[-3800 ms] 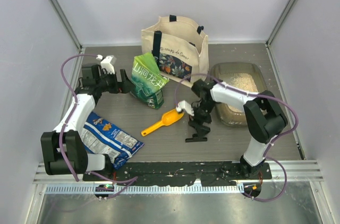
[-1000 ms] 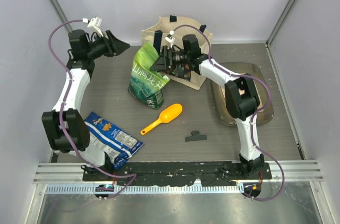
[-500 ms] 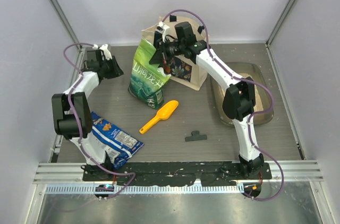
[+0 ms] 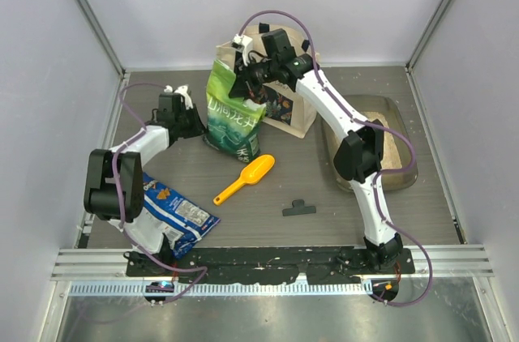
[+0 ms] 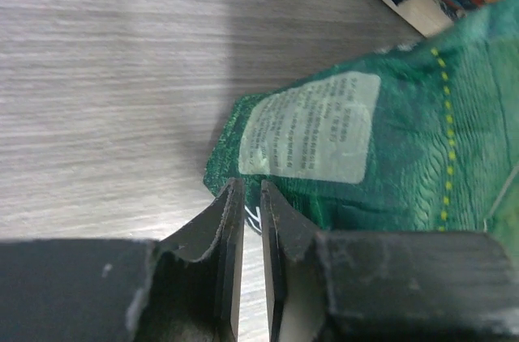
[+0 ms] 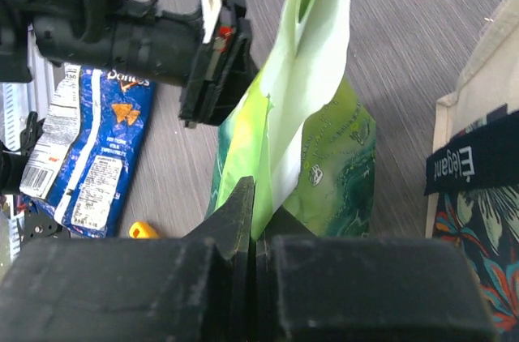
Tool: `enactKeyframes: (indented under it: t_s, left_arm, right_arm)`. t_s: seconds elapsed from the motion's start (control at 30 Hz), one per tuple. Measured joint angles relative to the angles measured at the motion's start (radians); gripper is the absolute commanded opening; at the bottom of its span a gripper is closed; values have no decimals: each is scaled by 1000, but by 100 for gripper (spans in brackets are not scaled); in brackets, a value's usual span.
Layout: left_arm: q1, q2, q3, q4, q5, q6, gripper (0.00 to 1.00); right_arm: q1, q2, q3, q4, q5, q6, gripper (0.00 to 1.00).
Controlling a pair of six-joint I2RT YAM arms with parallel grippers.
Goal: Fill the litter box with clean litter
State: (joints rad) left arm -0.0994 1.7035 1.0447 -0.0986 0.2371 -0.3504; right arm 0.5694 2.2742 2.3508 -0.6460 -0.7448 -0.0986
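Grey wood-grain counter (image 4: 154,103), contents from left of frame to right. Blue snack bag (image 4: 170,208): lying flat, lower left, beside the left arm's base. Left fingers (image 4: 196,127) (image 5: 240,204): low over the counter at the bottom corner of the green pouch, drawn near together with a thin gap between them; whether they pinch the corner cannot be told. Green pouch (image 4: 233,115) (image 5: 365,139) (image 6: 324,156): upright, centre left, in front of the tote. Right fingers (image 4: 238,87) (image 6: 253,204): clenched on the pouch's pale top flap. Orange scoop (image 4: 247,177): on the counter below the pouch. Black clip (image 4: 298,208): lower centre, apart from the scoop. Cream tote bag (image 4: 284,103): standing, upper centre. Litter box (image 4: 405,176): right of frame, partly hidden by the right arm. Clean litter (image 4: 391,141): pale granules inside it.
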Motion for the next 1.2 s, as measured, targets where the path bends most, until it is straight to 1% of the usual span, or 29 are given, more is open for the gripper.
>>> enactKeyframes:
  t_s: [0.13, 0.3, 0.4, 0.47, 0.5, 0.53, 0.57, 0.6, 0.63, 0.7, 0.73, 0.83, 0.9, 0.93, 1.07, 1.2]
  left_arm:
    - [-55, -67, -88, 38, -12, -32, 18]
    - [-131, -125, -180, 38, 78, -76, 18]
    - [-159, -125, -187, 25, 128, -89, 20]
    - [-156, -127, -182, 13, 141, -87, 26]
    - [-153, -127, -178, 4, 143, -84, 30]
    - [-148, -127, -165, -20, 151, -75, 42]
    - [-141, -130, -148, -47, 162, -61, 48]
    - [-136, -135, -135, -64, 173, -42, 56]
    - [-127, -150, -120, -85, 195, -25, 65]
    - [-108, -206, -108, -111, 247, 33, 71]
    - [-101, -248, -106, -119, 275, 66, 76]
    - [-87, -382, -104, -113, 320, 149, 79]
    - [-87, -441, -86, -93, 322, 188, 80]
    - [-88, -450, -71, -85, 322, 205, 83]
    - [-88, -399, 35, -30, 312, 289, 84]
    - [-88, -294, 111, 16, 288, 365, 84]
  right_arm:
    - [-11, 15, 35, -39, 12, -28, 2]
    - [-21, 52, 96, -34, 34, -45, 1]
    - [-19, 54, 89, -20, 36, -45, 1]
    - [-19, 48, 71, -8, 36, -45, 3]
    - [-19, 43, 59, -2, 36, -45, 9]
    - [-19, 39, 51, 2, 37, -44, 33]
    - [-19, 33, 45, 4, 40, -43, 43]
    - [-19, 29, 43, 3, 48, -32, 50]
    - [-21, 23, 42, 9, 58, -19, 61]
    - [-30, 5, 37, 33, 83, 24, 66]
    - [-35, -10, 30, 51, 98, 55, 68]
    - [-64, -76, -5, 103, 130, 151, 69]
    - [-99, -123, -30, 133, 139, 200, 69]
    - [-111, -141, -40, 141, 142, 213, 69]
    - [-162, -203, -85, 160, 172, 241, 69]
    - [-162, -219, -126, 150, 232, 246, 69]
